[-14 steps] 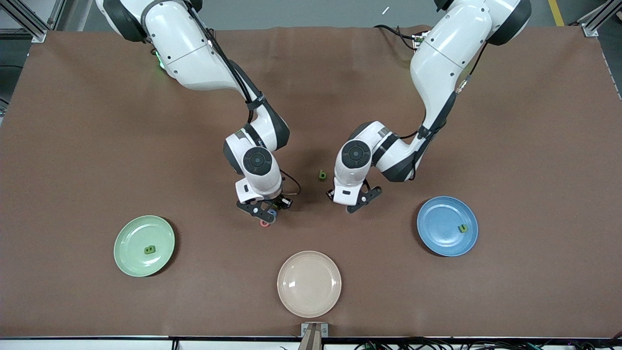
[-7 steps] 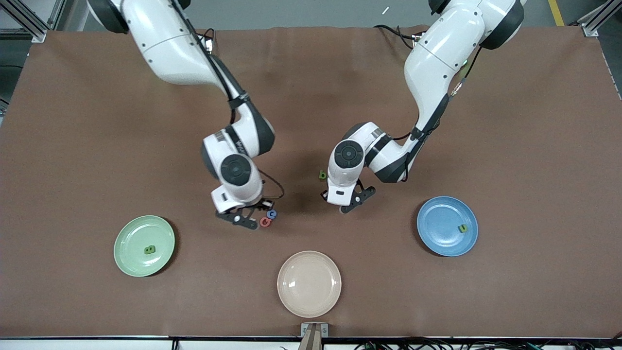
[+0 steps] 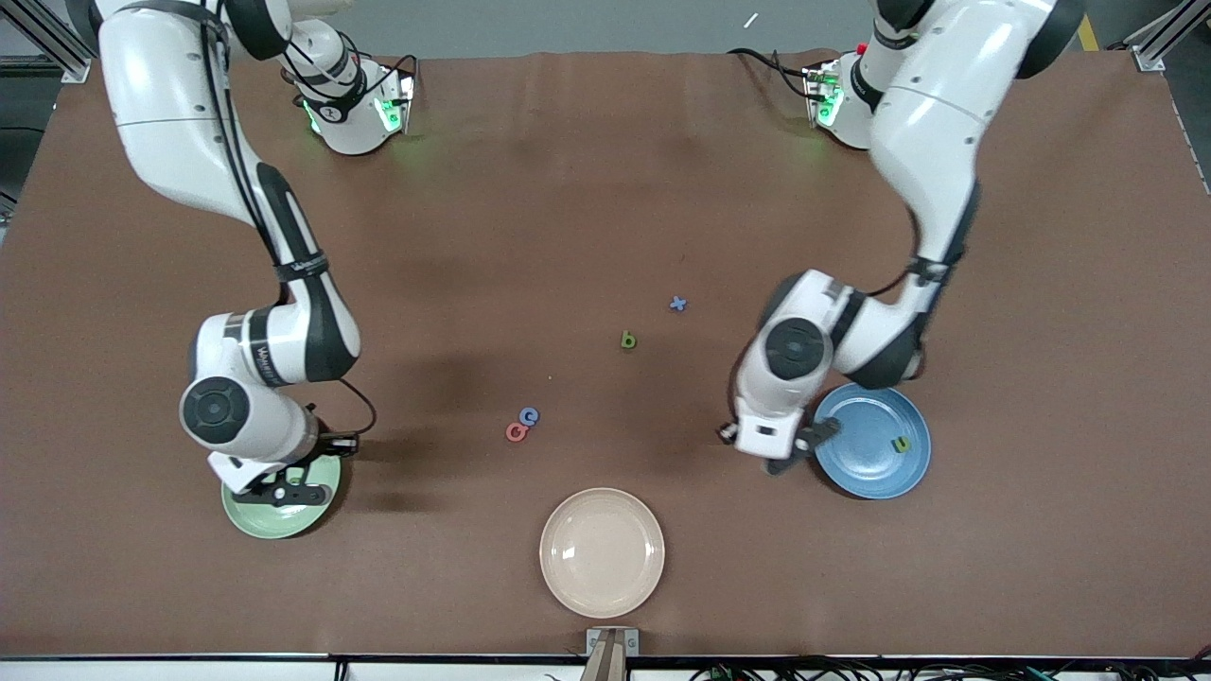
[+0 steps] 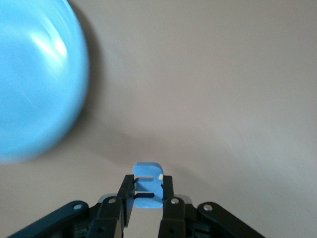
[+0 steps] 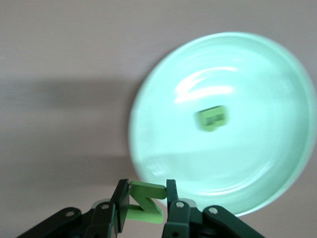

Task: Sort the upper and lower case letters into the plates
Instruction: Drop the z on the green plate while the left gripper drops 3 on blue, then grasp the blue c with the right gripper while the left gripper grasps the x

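Observation:
My right gripper (image 3: 284, 492) is over the pale green plate (image 3: 254, 515), shut on a green letter shaped like a Z (image 5: 145, 202). One more green letter (image 5: 213, 118) lies in that plate (image 5: 257, 163). My left gripper (image 3: 790, 460) is over the table beside the blue plate (image 3: 866, 482), shut on a blue letter like an E (image 4: 147, 191). A green letter (image 3: 902, 444) lies in the blue plate. On the table lie a blue cross-shaped letter (image 3: 677, 304), a green b (image 3: 628, 340), a blue letter (image 3: 529, 415) and a red letter (image 3: 516, 432), which touch.
A cream-beige plate (image 3: 602, 551) stands nearest the front camera at the table's middle. The brown table (image 3: 605, 189) stretches wide toward the arm bases. The blue plate (image 4: 34, 79) shows blurred in the left wrist view.
Both arms swung away from the table's middle, each with a letter: the right gripper to the green plate, the left gripper to the blue plate. The blue cross-shaped letter came into view.

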